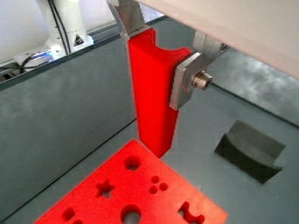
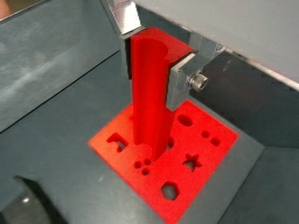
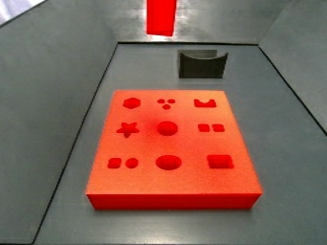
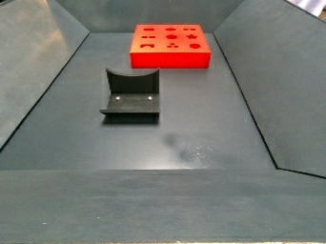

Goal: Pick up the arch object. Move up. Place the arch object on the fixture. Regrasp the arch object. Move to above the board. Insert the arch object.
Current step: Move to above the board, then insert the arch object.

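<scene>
One long red arch object (image 1: 152, 92) in hand (image 1: 158, 57)

both wrist views look steeply down past the gripper (image 1: 158, 66) onto the board (image 2: 176, 188); both side views face lengthwise from opposite ends, sharing board and fixture (image 4: 130, 95)

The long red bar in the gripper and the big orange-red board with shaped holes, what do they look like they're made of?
The long red arch object, held upright in the gripper above the board, looks like matte moulded or printed plastic: uniform colour, soft sheen, crisp edges. The large orange-red board appears to be the same kind of plastic, with an even matte face and cleanly cut holes. Neither shows metallic glare, though the pictures cannot confirm it.
</scene>
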Motion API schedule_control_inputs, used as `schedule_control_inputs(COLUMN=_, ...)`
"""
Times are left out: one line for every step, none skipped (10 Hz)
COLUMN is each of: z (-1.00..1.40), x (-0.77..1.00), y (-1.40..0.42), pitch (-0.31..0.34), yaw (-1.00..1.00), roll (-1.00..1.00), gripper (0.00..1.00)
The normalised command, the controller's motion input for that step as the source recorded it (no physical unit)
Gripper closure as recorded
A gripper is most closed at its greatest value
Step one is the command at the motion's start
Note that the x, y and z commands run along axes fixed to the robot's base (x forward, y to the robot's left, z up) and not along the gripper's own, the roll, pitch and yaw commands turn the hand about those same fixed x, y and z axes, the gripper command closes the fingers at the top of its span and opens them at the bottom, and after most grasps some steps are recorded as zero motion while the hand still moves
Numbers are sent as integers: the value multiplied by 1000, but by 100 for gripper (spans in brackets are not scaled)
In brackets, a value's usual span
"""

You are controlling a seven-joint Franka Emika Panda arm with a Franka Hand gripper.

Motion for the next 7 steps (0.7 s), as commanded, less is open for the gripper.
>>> schedule_control_inputs(z=1, x=-35, y=16, pitch=-24, yaw=-7, roll=-209, gripper=100)
schedule_control_inputs(z=-214, x=297, y=0, pitch=0, yaw=-9, roll=-71, gripper=100)
schedule_control_inputs(z=-311, x=1000, y=0, pitch=90, yaw=-31, roll=-137, gripper=100)
schedule_control_inputs(z=-309, x=1000, y=0, pitch=91, yaw=0, roll=-134, gripper=100)
schedule_control_inputs(z=-346, x=1000, y=0, pitch=60, yaw=0, roll=-211, gripper=100)
schedule_control_inputs(z=-497, x=1000, y=0, pitch=61, yaw=0, roll=-197, gripper=100)
schedule_control_inputs(z=-629, x=989, y=77, pitch=21, yaw=0, roll=-211, gripper=100)
